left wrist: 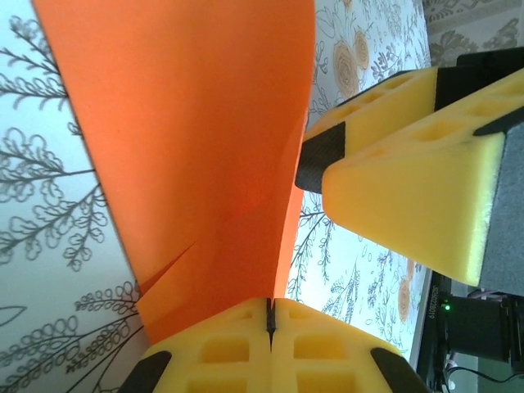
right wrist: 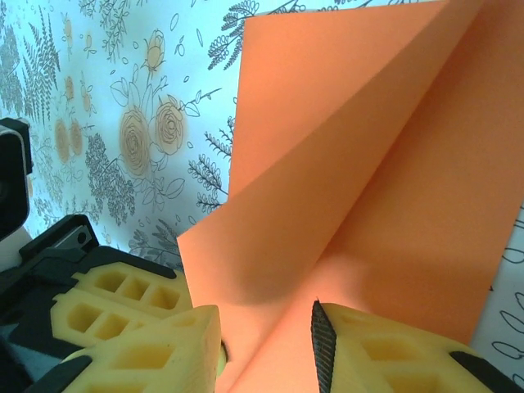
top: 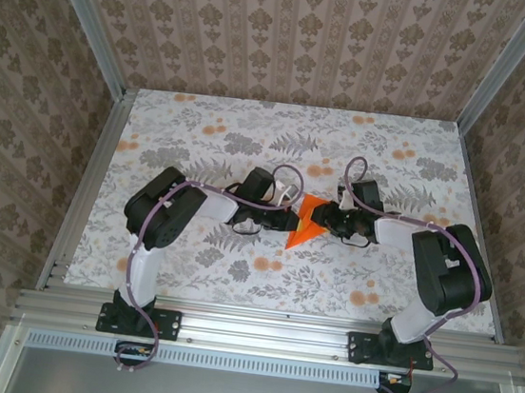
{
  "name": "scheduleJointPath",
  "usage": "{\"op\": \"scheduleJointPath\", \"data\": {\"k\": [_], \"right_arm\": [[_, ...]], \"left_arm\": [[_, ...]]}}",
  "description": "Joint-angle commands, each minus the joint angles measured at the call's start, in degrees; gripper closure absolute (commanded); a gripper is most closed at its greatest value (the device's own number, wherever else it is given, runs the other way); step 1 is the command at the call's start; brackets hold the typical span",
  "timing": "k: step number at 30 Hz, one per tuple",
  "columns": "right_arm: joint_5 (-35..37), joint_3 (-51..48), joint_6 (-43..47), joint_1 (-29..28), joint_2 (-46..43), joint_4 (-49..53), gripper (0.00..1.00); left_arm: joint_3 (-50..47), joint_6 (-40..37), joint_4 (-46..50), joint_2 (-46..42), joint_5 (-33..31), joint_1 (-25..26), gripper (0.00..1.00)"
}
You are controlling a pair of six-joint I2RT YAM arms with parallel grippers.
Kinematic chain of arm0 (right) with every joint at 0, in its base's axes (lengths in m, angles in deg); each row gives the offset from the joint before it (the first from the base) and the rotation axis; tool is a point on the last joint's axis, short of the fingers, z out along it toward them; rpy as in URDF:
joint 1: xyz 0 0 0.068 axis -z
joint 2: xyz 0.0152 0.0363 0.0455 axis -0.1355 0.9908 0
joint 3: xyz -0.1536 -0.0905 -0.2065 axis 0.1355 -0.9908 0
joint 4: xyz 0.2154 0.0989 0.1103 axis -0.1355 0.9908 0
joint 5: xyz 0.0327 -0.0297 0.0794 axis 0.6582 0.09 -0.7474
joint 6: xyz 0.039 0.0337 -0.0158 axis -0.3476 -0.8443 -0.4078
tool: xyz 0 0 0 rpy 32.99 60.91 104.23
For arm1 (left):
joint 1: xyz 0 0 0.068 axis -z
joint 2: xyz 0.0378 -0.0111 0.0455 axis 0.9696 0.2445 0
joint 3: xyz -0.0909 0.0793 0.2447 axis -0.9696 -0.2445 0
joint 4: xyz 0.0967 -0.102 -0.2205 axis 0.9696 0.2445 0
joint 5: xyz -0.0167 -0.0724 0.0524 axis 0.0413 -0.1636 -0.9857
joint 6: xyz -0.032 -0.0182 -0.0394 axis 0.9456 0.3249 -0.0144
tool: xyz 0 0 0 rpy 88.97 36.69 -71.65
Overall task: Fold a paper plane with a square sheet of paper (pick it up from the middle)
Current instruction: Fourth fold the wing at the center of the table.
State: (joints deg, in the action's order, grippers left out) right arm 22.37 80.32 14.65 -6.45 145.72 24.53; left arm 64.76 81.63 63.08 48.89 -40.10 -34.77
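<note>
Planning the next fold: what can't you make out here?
Top external: the creases in the square sheet of paper are too small, its sides covered by the left gripper and right gripper.
Left wrist: the sheet's far edge is cut off by the frame top.
Right wrist: the sheet's near end, hidden behind the fingers and frame bottom.

Near the middle of the table (top: 250, 138), the folded paper (top: 305, 224) lies between the 2 grippers, with the left gripper (top: 289, 222) at its left edge and the right gripper (top: 325, 222) at its right edge.
</note>
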Motion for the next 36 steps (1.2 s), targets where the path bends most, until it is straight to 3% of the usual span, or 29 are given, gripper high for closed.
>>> {"op": "scheduleJointPath", "data": {"k": [1,17,26,36], "right_arm": [[0.6,-0.2,1.7,0.2,0.1,1.3,0.64],[0.4,1.0,2.1,0.2,4.9,2.9,0.58],[3.2,1.9,1.9,0.2,6.5,6.8,0.58],[4.6,2.3,1.2,0.2,7.7,8.8,0.58]], "left_arm": [[-0.5,2.8,-4.0,0.8,2.0,-0.6,1.00],[0.2,7.3,-8.1,3.6,5.4,-0.6,1.00],[-0.2,5.9,-7.8,1.5,3.8,-0.6,0.76],[-2.4,1.3,-1.8,-4.1,-3.7,-0.1,0.63]]}}
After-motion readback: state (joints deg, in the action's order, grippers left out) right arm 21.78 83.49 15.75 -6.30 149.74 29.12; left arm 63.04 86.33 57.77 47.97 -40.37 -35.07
